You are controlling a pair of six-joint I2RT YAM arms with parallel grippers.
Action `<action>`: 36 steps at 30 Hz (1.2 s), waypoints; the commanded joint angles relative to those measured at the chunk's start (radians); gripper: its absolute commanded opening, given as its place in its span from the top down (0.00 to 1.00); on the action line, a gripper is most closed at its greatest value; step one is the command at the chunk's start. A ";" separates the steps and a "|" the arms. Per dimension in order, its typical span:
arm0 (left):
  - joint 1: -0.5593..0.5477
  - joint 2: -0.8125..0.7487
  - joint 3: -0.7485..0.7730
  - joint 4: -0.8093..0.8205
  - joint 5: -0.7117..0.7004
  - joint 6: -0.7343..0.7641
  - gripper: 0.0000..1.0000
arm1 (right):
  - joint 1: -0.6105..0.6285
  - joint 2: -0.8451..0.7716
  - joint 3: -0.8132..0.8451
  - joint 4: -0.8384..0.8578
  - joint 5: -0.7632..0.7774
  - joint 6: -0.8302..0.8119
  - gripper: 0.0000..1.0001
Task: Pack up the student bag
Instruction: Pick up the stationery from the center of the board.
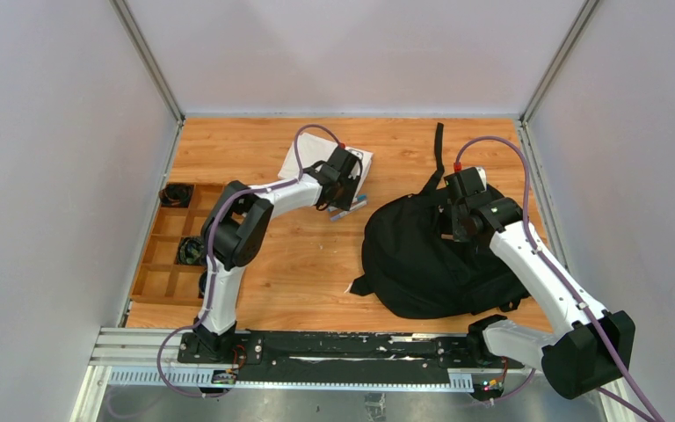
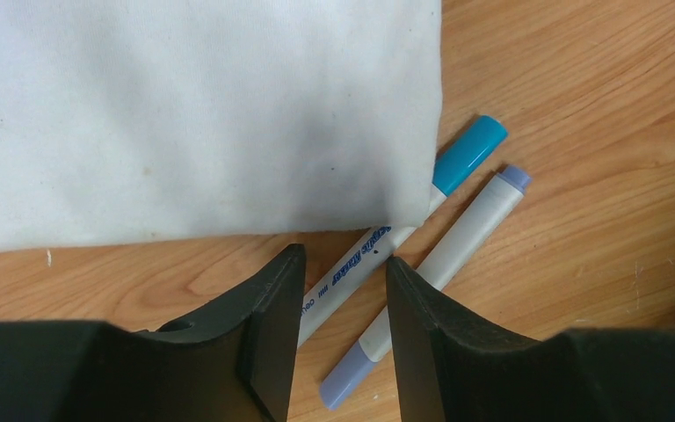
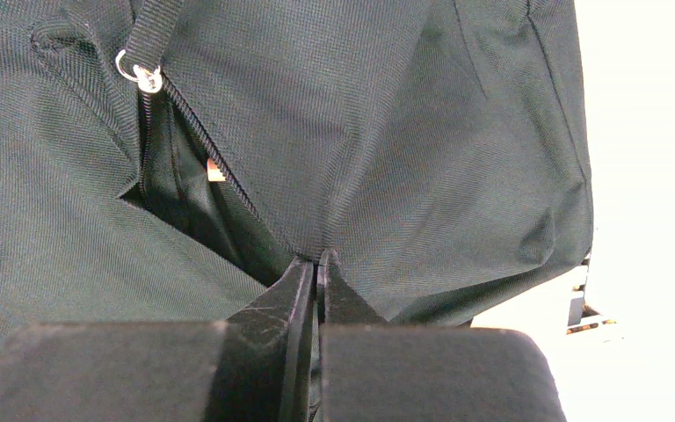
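Note:
The student bag [image 1: 422,255] is a large black backpack lying on the right of the wooden table. My right gripper [image 1: 459,218] is shut on a fold of its fabric [image 3: 404,132] beside the open zipper slit [image 3: 185,193]; the right gripper's jaws [image 3: 318,264] are pressed together on the cloth. A silver zipper pull [image 3: 148,77] sits at the slit's top. My left gripper [image 2: 341,264] is open, low over a teal-capped marker [image 2: 457,158] that lies between its fingers. A lilac-capped marker [image 2: 466,233] lies beside it, partly under the right finger.
A folded white cloth [image 2: 193,114] lies at the back centre, its corner covering part of the teal-capped marker. A wooden compartment tray [image 1: 169,255] with dark items stands at the left edge. Grey walls enclose the table on three sides.

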 commanded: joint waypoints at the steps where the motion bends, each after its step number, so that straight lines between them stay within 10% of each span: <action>1: 0.007 0.013 -0.006 0.022 0.005 0.008 0.55 | -0.015 -0.004 0.001 -0.045 0.010 0.002 1.00; 17: 0.007 0.009 -0.031 -0.015 0.235 0.072 0.63 | -0.016 -0.005 0.007 -0.046 0.026 0.003 1.00; 36: -0.023 -0.006 -0.091 -0.024 0.191 0.085 0.76 | -0.016 -0.007 0.013 -0.048 0.031 0.002 1.00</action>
